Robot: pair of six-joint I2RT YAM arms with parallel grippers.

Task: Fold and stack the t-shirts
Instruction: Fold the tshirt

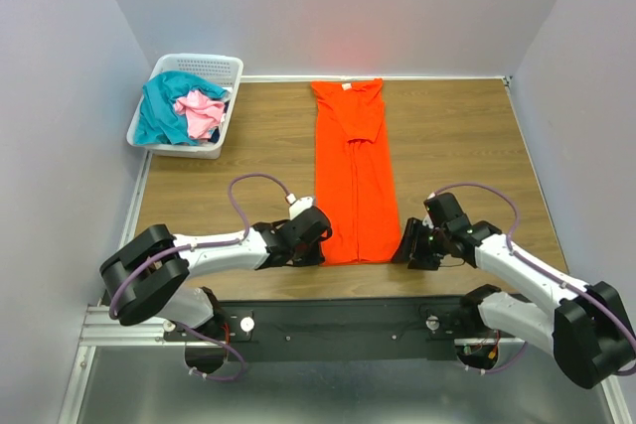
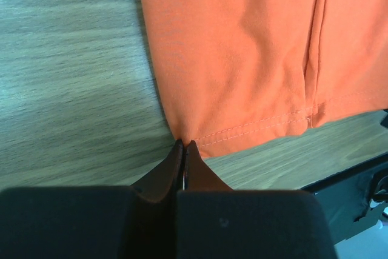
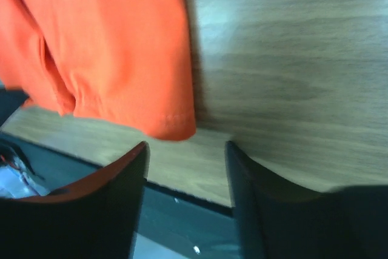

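Top external: orange shirt [image 1: 353,181] runs lengthwise away from the arms; left gripper [image 2: 183,145] closed at its near-left hem corner, right gripper [image 3: 187,150] open before the other

The left arm [image 1: 214,250] and right arm [image 1: 522,280], bolted to a black base rail [image 1: 338,320], have white shells, black joints and lilac cables [image 1: 248,181].
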